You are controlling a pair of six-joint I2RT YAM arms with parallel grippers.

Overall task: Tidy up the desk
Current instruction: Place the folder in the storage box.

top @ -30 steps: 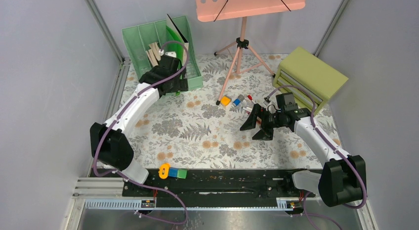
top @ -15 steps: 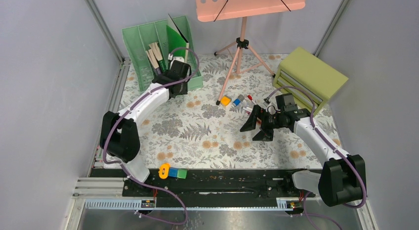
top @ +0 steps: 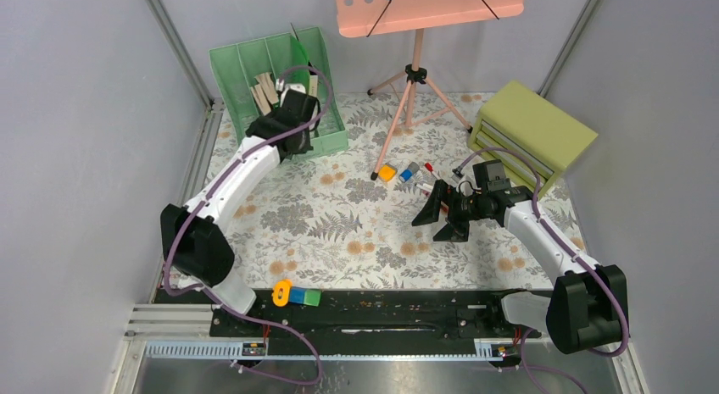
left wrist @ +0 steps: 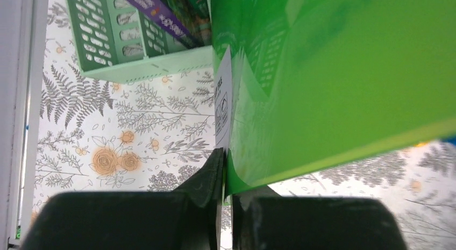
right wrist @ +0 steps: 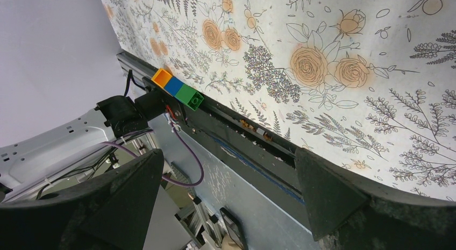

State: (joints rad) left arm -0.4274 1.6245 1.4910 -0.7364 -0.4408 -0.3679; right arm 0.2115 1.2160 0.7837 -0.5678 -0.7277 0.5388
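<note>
The desk [top: 339, 233] is covered in a pale cloth with fern and flower print. My left gripper [top: 287, 116] is at the front of the green file rack [top: 246, 59] at the back left. In the left wrist view this gripper [left wrist: 226, 159] is shut on the edge of a bright green folder [left wrist: 333, 72] with a white label [left wrist: 223, 99]. The folder [top: 301, 59] leans in the rack's right-hand slot. My right gripper [top: 437, 212] hovers open over the desk's right half. The right wrist view shows its fingers [right wrist: 333, 196] wide apart with nothing between them.
An orange block [top: 387, 172], a blue-grey piece [top: 409, 171] and small red items [top: 428, 167] lie near the pink music stand's tripod [top: 413, 89]. An olive drawer box [top: 530, 131] stands at the back right. Joined orange, blue and green blocks [top: 295, 294] sit on the front rail.
My left jaws have closed on the green folder's edge, and the left arm has shifted slightly at the rack. The right arm has not moved.
</note>
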